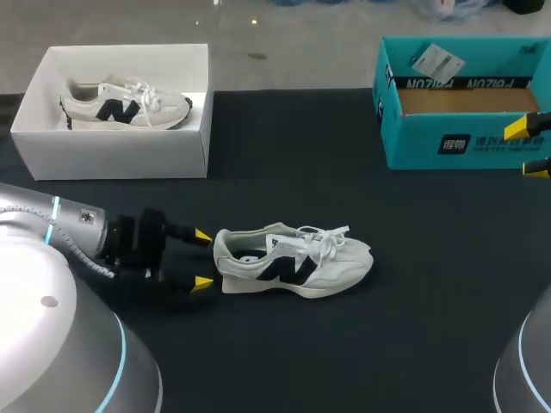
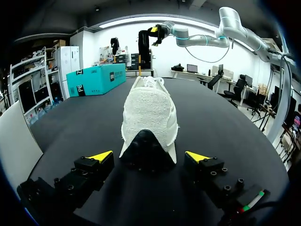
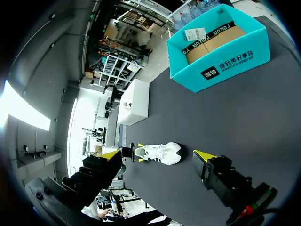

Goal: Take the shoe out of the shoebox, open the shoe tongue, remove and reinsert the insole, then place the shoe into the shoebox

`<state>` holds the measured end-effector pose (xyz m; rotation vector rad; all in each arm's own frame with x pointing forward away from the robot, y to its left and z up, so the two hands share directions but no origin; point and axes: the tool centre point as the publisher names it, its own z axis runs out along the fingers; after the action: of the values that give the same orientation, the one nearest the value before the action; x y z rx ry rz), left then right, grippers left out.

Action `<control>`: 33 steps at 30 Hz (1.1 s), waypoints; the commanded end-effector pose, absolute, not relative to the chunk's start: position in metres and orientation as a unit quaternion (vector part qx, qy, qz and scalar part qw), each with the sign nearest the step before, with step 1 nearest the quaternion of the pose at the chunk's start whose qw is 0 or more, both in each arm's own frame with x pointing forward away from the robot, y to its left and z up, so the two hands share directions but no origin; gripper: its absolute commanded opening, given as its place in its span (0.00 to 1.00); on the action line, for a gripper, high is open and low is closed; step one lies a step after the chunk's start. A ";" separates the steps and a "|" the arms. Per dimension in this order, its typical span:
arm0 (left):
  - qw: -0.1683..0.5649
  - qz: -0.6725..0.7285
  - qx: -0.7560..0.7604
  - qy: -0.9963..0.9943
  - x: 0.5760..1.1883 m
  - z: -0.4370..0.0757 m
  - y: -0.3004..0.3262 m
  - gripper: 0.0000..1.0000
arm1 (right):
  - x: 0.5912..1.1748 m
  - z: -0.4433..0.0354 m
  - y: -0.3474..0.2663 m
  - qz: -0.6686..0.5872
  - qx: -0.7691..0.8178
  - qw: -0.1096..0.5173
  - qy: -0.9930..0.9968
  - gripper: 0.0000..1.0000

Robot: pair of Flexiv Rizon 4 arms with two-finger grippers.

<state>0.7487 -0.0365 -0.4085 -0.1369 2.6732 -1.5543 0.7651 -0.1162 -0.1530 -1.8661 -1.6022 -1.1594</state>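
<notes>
- We find the white mesh sneaker with a black side logo (image 1: 293,260) standing on its sole on the black table (image 1: 344,172), lower centre of the frame, toe pointing right.
- Left jaws: open, tips just behind the heel, one to each side, not touching it.
- Right jaws: open, holding nothing, at the right edge beside the open teal cardboard shoebox (image 1: 465,142), upper right.
- Upper left: an open white box (image 1: 112,155) holds a second white sneaker (image 1: 125,105).
</notes>
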 end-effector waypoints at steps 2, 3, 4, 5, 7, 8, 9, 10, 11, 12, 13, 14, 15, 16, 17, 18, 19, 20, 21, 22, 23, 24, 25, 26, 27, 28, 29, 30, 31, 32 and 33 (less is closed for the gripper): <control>0.024 -0.506 -0.037 0.861 0.758 -0.417 -0.050 1.00 | 0.765 -0.153 -0.115 -0.416 -0.672 0.209 -0.576 1.00; 0.024 -0.507 -0.037 0.861 0.760 -0.419 -0.052 1.00 | 0.765 -0.153 -0.115 -0.416 -0.672 0.209 -0.576 1.00; 0.024 -0.508 -0.037 0.860 0.761 -0.420 -0.053 1.00 | 0.765 -0.153 -0.115 -0.416 -0.672 0.209 -0.576 1.00; 0.024 -0.509 -0.037 0.860 0.762 -0.421 -0.055 1.00 | 0.765 -0.153 -0.115 -0.416 -0.672 0.209 -0.576 1.00; 0.022 -0.512 -0.035 0.858 0.764 -0.423 -0.058 1.00 | 0.765 -0.153 -0.115 -0.416 -0.672 0.209 -0.576 1.00; 0.021 -0.513 -0.034 0.857 0.765 -0.423 -0.060 1.00 | 0.765 -0.153 -0.115 -0.416 -0.672 0.209 -0.576 1.00; 0.020 -0.514 -0.032 0.857 0.766 -0.424 -0.061 1.00 | 0.765 -0.153 -0.115 -0.416 -0.672 0.209 -0.576 1.00; 0.019 -0.515 -0.030 0.856 0.767 -0.425 -0.063 1.00 | 0.765 -0.153 -0.115 -0.416 -0.672 0.209 -0.576 1.00; 0.018 -0.516 -0.029 0.856 0.768 -0.426 -0.064 1.00 | 0.765 -0.153 -0.115 -0.416 -0.672 0.209 -0.576 1.00; 0.017 -0.517 -0.028 0.856 0.769 -0.426 -0.066 1.00 | 0.765 -0.153 -0.115 -0.416 -0.672 0.209 -0.576 1.00; 0.016 -0.518 -0.026 0.855 0.770 -0.426 -0.067 1.00 | 0.765 -0.153 -0.115 -0.416 -0.672 0.209 -0.576 1.00; 0.012 -0.520 -0.022 0.854 0.771 -0.426 -0.069 1.00 | 0.765 -0.153 -0.115 -0.416 -0.672 0.209 -0.576 1.00; 0.012 -0.520 -0.021 0.854 0.771 -0.426 -0.070 1.00 | 0.765 -0.153 -0.115 -0.416 -0.672 0.209 -0.576 1.00; 0.010 -0.521 -0.019 0.853 0.772 -0.426 -0.072 1.00 | 0.765 -0.153 -0.115 -0.416 -0.672 0.209 -0.576 1.00; 0.008 -0.520 -0.015 0.854 0.772 -0.426 -0.073 1.00 | 0.765 -0.153 -0.115 -0.416 -0.672 0.209 -0.576 1.00; 0.007 -0.520 -0.014 0.854 0.772 -0.426 -0.075 1.00 | 0.765 -0.153 -0.115 -0.416 -0.672 0.209 -0.576 1.00; 0.005 -0.521 -0.011 0.853 0.773 -0.425 -0.077 1.00 | 0.765 -0.153 -0.115 -0.416 -0.672 0.209 -0.576 1.00; 0.003 -0.522 -0.009 0.853 0.773 -0.425 -0.079 1.00 | 0.765 -0.153 -0.115 -0.416 -0.672 0.209 -0.576 1.00; 0.002 -0.523 -0.007 0.852 0.773 -0.425 -0.081 1.00 | 0.765 -0.153 -0.115 -0.416 -0.672 0.209 -0.576 1.00; 0.001 -0.523 -0.005 0.852 0.773 -0.424 -0.083 1.00 | 0.765 -0.153 -0.115 -0.416 -0.672 0.209 -0.576 1.00; -0.002 -0.524 -0.004 0.852 0.772 -0.424 -0.085 1.00 | 0.765 -0.153 -0.115 -0.416 -0.672 0.209 -0.576 1.00; -0.004 -0.525 -0.002 0.851 0.772 -0.424 -0.087 1.00 | 0.765 -0.153 -0.115 -0.416 -0.672 0.209 -0.576 1.00; -0.004 -0.525 -0.001 0.851 0.771 -0.424 -0.089 1.00 | 0.765 -0.153 -0.115 -0.416 -0.672 0.209 -0.576 1.00; -0.007 -0.526 0.001 0.851 0.770 -0.424 -0.091 1.00 | 0.765 -0.153 -0.115 -0.416 -0.672 0.209 -0.576 1.00; -0.009 -0.525 0.004 0.851 0.769 -0.424 -0.093 1.00 | 0.765 -0.153 -0.115 -0.416 -0.672 0.209 -0.576 1.00; -0.009 -0.525 0.005 0.851 0.768 -0.424 -0.094 1.00 | 0.765 -0.153 -0.115 -0.416 -0.672 0.209 -0.576 1.00; -0.010 -0.525 0.005 0.851 0.767 -0.425 -0.095 1.00 | 0.765 -0.153 -0.115 -0.416 -0.672 0.209 -0.576 1.00; -0.011 -0.525 0.004 0.851 0.765 -0.426 -0.096 1.00 | 0.765 -0.153 -0.115 -0.416 -0.672 0.209 -0.576 1.00; -0.011 -0.524 0.005 0.852 0.763 -0.427 -0.097 1.00 | 0.765 -0.153 -0.115 -0.416 -0.672 0.209 -0.576 1.00; -0.012 -0.523 0.005 0.852 0.762 -0.428 -0.097 1.00 | 0.765 -0.153 -0.115 -0.416 -0.672 0.209 -0.576 1.00; -0.014 -0.523 0.004 0.852 0.759 -0.430 -0.099 1.00 | 0.765 -0.153 -0.115 -0.416 -0.672 0.209 -0.576 1.00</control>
<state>0.7610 -0.0942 -0.4255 0.0186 2.6985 -1.6620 0.7651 -0.1162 -0.1530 -1.8661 -1.6023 -1.1594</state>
